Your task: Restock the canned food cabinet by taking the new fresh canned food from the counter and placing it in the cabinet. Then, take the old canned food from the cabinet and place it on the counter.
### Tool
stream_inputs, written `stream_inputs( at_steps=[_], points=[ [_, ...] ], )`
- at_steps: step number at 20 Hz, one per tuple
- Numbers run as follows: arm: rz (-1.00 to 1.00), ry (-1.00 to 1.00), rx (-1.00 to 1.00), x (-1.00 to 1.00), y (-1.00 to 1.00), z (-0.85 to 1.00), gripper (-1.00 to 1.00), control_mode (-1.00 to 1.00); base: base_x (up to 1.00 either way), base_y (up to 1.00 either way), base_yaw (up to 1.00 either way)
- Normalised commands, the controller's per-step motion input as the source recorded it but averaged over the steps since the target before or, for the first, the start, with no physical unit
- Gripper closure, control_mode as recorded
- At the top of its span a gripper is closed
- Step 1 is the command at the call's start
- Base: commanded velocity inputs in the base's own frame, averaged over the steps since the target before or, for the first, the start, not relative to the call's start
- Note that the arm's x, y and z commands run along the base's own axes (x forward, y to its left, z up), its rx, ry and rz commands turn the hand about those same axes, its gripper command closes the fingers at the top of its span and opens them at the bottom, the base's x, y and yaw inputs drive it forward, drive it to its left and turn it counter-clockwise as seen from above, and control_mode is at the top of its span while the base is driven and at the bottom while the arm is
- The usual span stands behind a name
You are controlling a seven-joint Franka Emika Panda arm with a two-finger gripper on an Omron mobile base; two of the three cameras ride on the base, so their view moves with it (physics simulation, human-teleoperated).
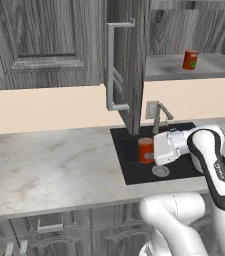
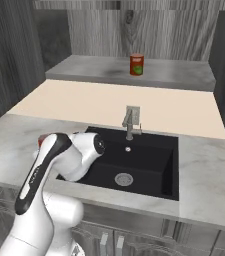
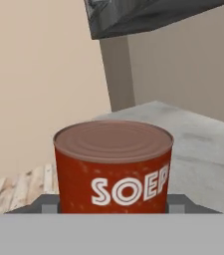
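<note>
A red canned food tin (image 3: 112, 167) lettered SOEP sits upright between my gripper's (image 3: 113, 205) two finger tips, which press on its sides. In the left base view my gripper (image 1: 148, 151) holds this can (image 1: 145, 149) by the left part of the black sink (image 1: 122, 155), level with the counter (image 1: 49, 165). A sliver of the can (image 2: 41, 142) shows behind my arm in the right base view. A second red can (image 1: 190, 59) (image 2: 136, 64) stands on the grey shelf (image 1: 214, 67) (image 2: 184, 75) of the open cabinet.
The cabinet door (image 1: 129, 60) stands open edge-on above the sink's left rim, its silver bar handle (image 1: 111, 65) facing left. A faucet (image 1: 159, 116) (image 2: 130, 120) rises behind the sink (image 2: 149, 155). The counter (image 2: 209, 175) runs on both sides.
</note>
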Motion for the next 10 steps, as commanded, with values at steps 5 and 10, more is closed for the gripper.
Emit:
stream_inputs(
  at_steps=[5, 10],
  points=[
    [0.07, 0.00, 0.00, 0.20, 0.98, -0.40, 1.00, -1.00, 0.00, 0.00, 0.00],
    [0.00, -0.01, -0.02, 0.56, 0.66, -0.21, 1.00, -1.00, 0.00, 0.00, 0.00]
  ],
)
